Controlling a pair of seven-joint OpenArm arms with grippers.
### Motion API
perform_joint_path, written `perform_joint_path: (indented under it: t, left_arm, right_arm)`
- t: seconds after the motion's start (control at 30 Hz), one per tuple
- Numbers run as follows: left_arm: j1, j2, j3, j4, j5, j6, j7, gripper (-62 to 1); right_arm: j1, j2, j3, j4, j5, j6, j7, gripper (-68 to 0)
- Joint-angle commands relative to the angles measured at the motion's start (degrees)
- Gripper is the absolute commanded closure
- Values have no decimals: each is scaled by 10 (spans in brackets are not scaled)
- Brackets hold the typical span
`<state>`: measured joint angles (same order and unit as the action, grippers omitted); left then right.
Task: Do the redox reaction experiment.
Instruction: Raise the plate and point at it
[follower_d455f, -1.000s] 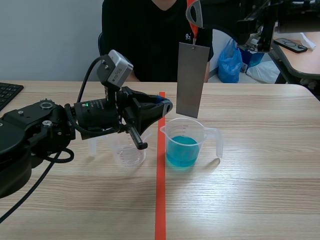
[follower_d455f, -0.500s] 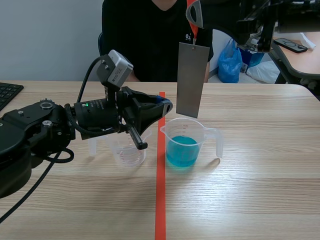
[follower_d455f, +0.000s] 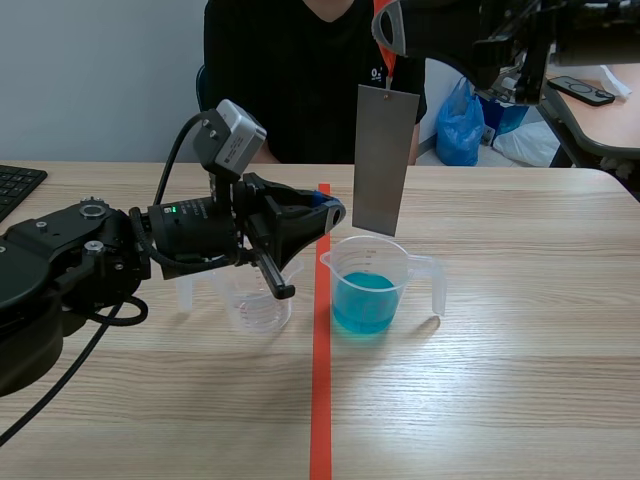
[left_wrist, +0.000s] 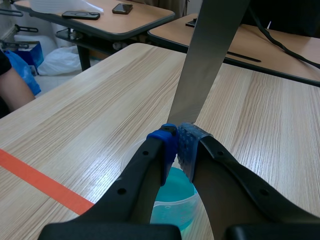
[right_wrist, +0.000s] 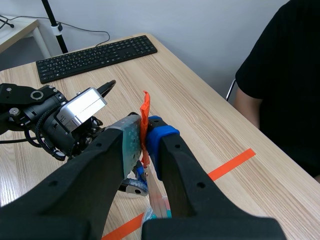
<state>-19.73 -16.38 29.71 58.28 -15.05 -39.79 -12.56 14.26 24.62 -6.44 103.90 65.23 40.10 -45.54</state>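
Right gripper (right_wrist: 145, 135), raised high, is clamped on an orange strip (right_wrist: 145, 107). The metal plate (follower_d455f: 384, 160) dangles from it, its lower edge just above the blue-liquid beaker (follower_d455f: 375, 285) rim. Left gripper (follower_d455f: 330, 213), fingers together, sits just beside that edge.

A black keyboard (follower_d455f: 18, 185) lies at the desk's left edge, partly cut off. A person in a black shirt (follower_d455f: 300, 80) sits just behind the far edge. Beyond the far right corner, a blue plastic bag (follower_d455f: 460, 125) and a white bag (follower_d455f: 525, 140) sit low. A dark handset (follower_d455f: 582, 90) rests on a neighbouring desk.
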Motion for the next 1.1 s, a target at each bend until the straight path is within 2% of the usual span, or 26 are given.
perform_joint_path:
  t: [0.0, 0.2, 0.4, 0.6, 0.73, 0.87, 0.97, 1.07]
  left_arm:
    - [-9, -7, -2, 13, -8, -1, -9, -40]
    - [-2, -47, -3, 13, -9, -1, -26, -40]
    - [45, -131, -37, 14, -9, -1, -89, -40]
    - [145, -235, -122, 14, -13, -1, -164, -40]
    - [250, -282, -207, 14, -17, 1, -211, -40]
    - [380, -286, -310, 14, -3, 36, -249, -40]
    - [477, -263, -384, 14, 37, 67, -290, -40]
    - [559, -220, -449, 14, 91, 111, -335, -40]
  right_arm:
    - [10, 9, 5, 6, 10, 0, 8, -15]
    - [10, 9, 5, 6, 10, 0, 8, -15]
    - [10, 9, 5, 6, 10, 0, 8, -15]
    - [10, 9, 5, 6, 10, 0, 8, -15]
    - [10, 9, 5, 6, 10, 0, 8, -15]
    - [10, 9, 5, 6, 10, 0, 8, -15]
    - [10, 9, 5, 6, 10, 0, 8, -15]
    - [10, 9, 5, 6, 10, 0, 8, -15]
